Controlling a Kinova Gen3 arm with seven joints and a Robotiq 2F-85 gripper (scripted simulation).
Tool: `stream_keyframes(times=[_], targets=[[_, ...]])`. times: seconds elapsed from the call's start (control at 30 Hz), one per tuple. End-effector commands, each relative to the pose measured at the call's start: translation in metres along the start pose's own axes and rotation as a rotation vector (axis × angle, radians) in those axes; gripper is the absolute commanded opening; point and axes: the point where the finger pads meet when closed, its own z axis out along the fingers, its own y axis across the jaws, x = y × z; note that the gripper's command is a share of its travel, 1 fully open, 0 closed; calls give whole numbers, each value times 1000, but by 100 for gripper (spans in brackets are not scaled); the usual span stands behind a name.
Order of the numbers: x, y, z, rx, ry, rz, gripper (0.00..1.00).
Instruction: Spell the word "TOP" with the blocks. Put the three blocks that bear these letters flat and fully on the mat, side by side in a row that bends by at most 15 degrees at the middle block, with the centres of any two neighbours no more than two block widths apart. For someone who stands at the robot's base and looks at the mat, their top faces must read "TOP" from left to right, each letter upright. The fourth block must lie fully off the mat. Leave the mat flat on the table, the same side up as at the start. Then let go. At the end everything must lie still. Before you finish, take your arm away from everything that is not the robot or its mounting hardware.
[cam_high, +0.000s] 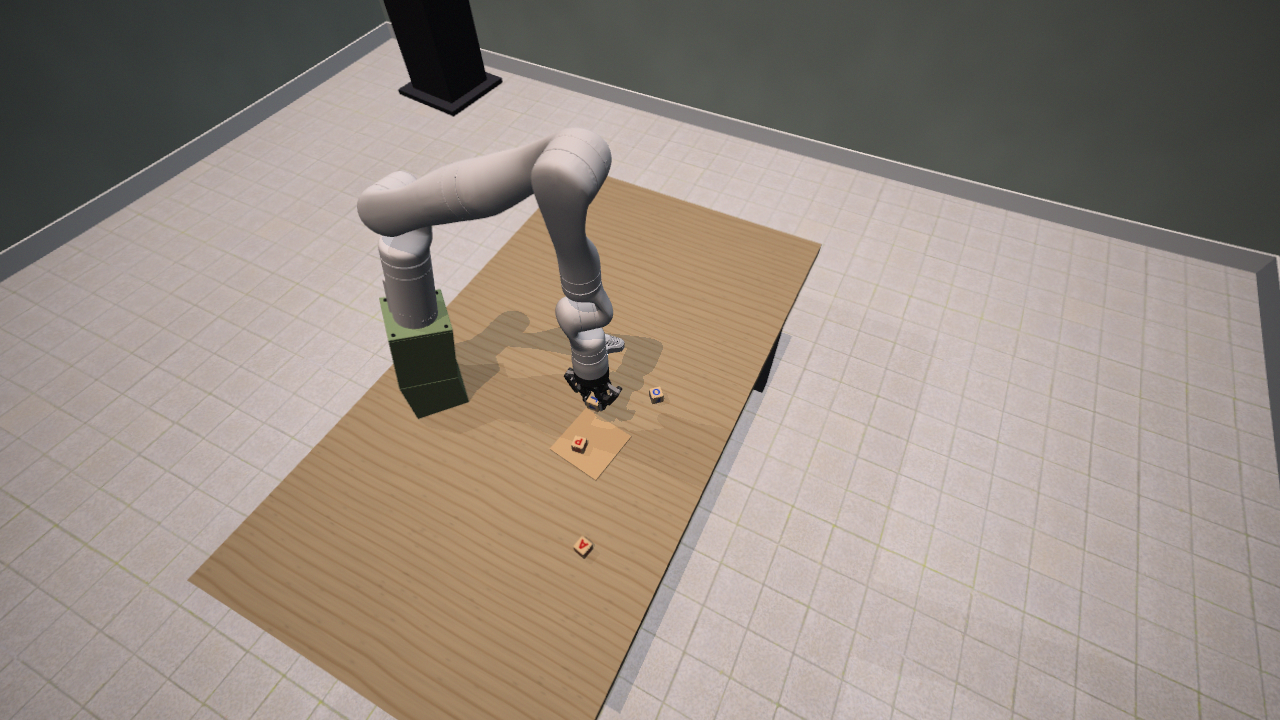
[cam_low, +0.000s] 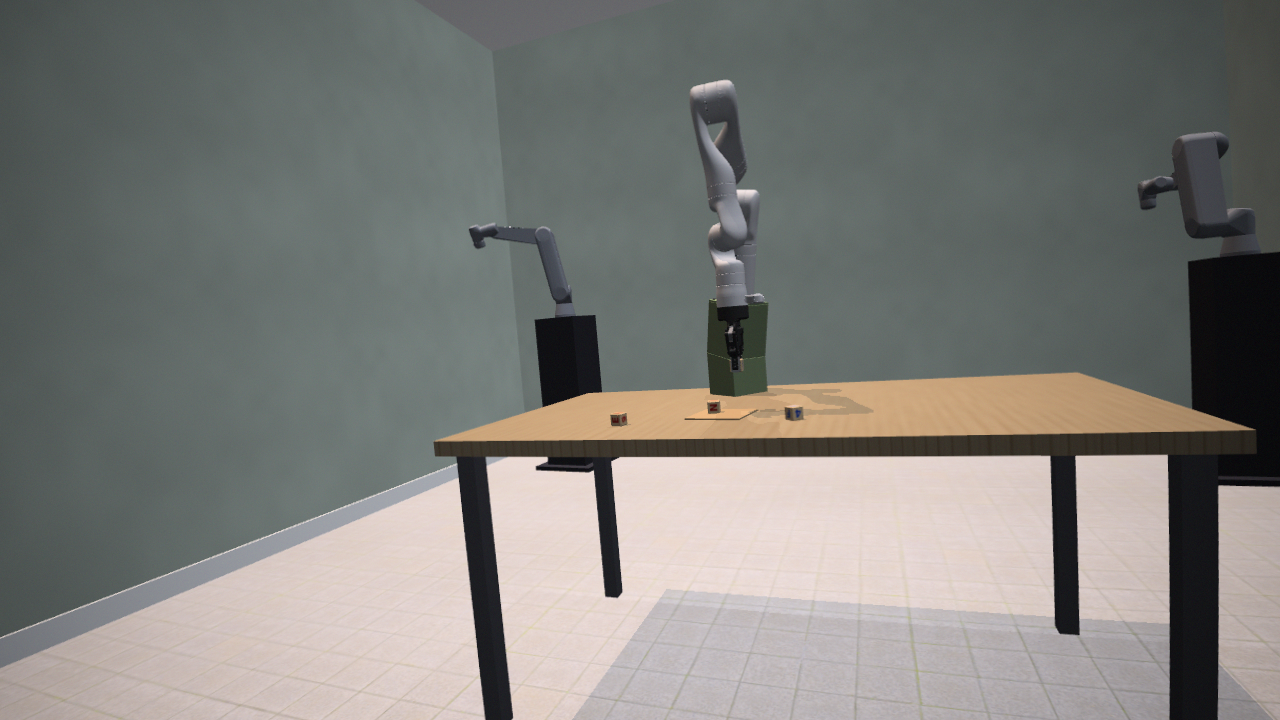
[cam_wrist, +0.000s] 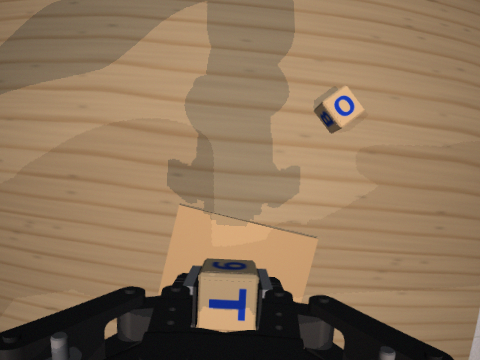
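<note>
Your gripper (cam_high: 594, 400) (cam_low: 735, 362) (cam_wrist: 228, 283) grips T (cam_high: 593, 402) (cam_low: 737, 365) (cam_wrist: 228, 304) above the table (cam_high: 358, 501) (cam_low: 895, 411) (cam_wrist: 75, 225); on the mat (cam_high: 597, 458) (cam_low: 733, 415) (cam_wrist: 187, 245) sits 1 block, P (cam_high: 579, 445) (cam_low: 713, 407); off the mat lie 2, O (cam_high: 656, 394) (cam_low: 793, 412) (cam_wrist: 344, 106) and A (cam_high: 582, 547) (cam_low: 618, 419).

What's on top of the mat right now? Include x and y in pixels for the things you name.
One block (cam_high: 579, 445) (cam_low: 713, 407), its top letter a red P, on the mat (cam_high: 601, 454) (cam_low: 721, 415) (cam_wrist: 185, 240). Nothing under that block can be seen.

Legible: blue T and 6, gripped block (cam_high: 593, 402) (cam_wrist: 228, 302); blue O and B, block near desk's far long edge (cam_high: 656, 394) (cam_low: 793, 412) (cam_wrist: 341, 108); red P, mat block (cam_high: 579, 444) (cam_low: 713, 406); red A, block nearest desk's front corner (cam_high: 582, 546) (cam_low: 618, 419).
</note>
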Motion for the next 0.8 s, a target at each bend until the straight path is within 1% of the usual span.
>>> stream_keyframes(times=[0.0,0.23,0.47,0.6,0.77], targets=[[0,1,-1,-1,0,0,26],[0,1,0,-3,0,0,26],[0,1,5,-8,2,0,26],[1,1,22,-8,2,0,26],[1,1,48,-8,2,0,26]])
